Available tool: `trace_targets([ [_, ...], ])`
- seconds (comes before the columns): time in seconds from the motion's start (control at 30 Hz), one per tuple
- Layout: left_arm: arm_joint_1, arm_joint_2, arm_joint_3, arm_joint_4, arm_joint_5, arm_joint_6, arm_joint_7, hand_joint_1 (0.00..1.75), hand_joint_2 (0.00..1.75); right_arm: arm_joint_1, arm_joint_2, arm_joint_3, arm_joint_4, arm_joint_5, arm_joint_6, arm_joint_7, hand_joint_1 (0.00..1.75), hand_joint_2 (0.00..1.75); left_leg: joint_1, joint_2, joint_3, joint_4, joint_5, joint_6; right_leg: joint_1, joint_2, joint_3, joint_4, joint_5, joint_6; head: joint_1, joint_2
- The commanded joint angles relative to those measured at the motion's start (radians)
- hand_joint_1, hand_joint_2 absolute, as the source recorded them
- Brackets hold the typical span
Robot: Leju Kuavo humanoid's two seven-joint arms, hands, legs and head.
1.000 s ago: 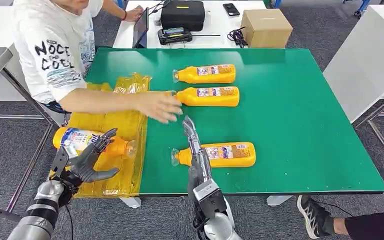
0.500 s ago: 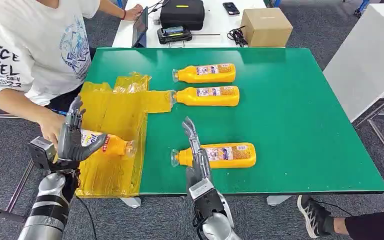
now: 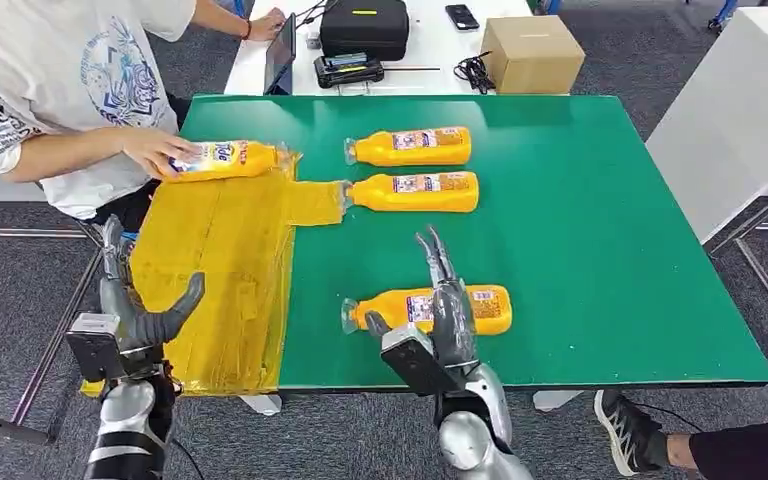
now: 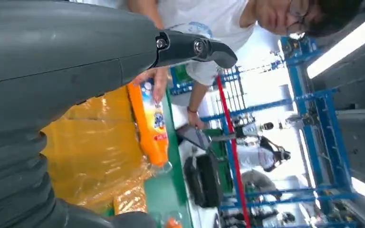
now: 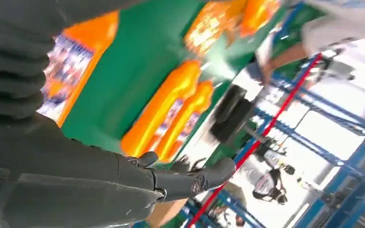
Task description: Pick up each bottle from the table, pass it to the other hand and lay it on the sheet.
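Grey carpet surrounds the green table [image 3: 580, 250] I am working over, and a white bench behind it carries a black case [image 3: 365, 27], a cardboard box [image 3: 532, 55] and a phone [image 3: 462, 18]. On my left side a yellow plastic sheet [image 3: 222, 270] drapes across the table's left edge. A person [image 3: 55, 90] in a white printed T-shirt leans in there, one hand pressing an orange bottle [image 3: 222, 159] that lies at the sheet's far end. Three more orange bottles lie on their sides on the green top, caps toward the sheet: the far bottle [image 3: 410, 147], the middle bottle [image 3: 415, 192] just beside it, its cap touching the sheet's tab, and the near bottle [image 3: 430, 308] well apart from both. My right hand [image 3: 445, 310] hovers over the near bottle with its fingers straight and apart; I cannot tell whether it touches. My left hand [image 3: 132, 305] is raised over the near left part of the sheet, fingers spread, holding nothing.
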Motion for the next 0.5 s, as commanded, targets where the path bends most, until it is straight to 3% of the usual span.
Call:
trace_targets([
  [0.03, 0.102, -0.020, -0.028, -0.017, 0.026, 0.023, -0.019, 0.00, 1.75, -0.080, -0.133, -0.118, 0.108, 0.064, 0.114, 0.164, 0.00, 1.75, 0.001, 0.001, 0.004, -0.001, -0.001, -0.001, 0.002, 0.001, 0.005, -0.002, 0.000, -0.002, 0.000, 0.000],
  [0.3, 0.110, -0.007, -0.036, 0.018, 0.008, -0.072, -0.019, 0.00, 1.75, -0.130, -0.227, -0.109, 0.193, 0.049, 0.310, 0.276, 0.00, 1.75, 0.002, 0.000, 0.004, -0.001, -0.001, -0.001, 0.002, 0.000, 0.005, -0.002, 0.000, -0.002, 0.000, 0.000],
  [0.5, 0.060, 0.005, -0.063, 0.128, -0.007, -0.092, -0.019, 0.00, 1.75, -0.191, -0.306, -0.068, 0.307, -0.054, 0.437, 0.233, 0.00, 1.75, 0.001, -0.001, 0.004, -0.001, 0.000, -0.001, 0.001, -0.001, 0.004, -0.002, 0.000, -0.002, 0.000, 0.000],
])
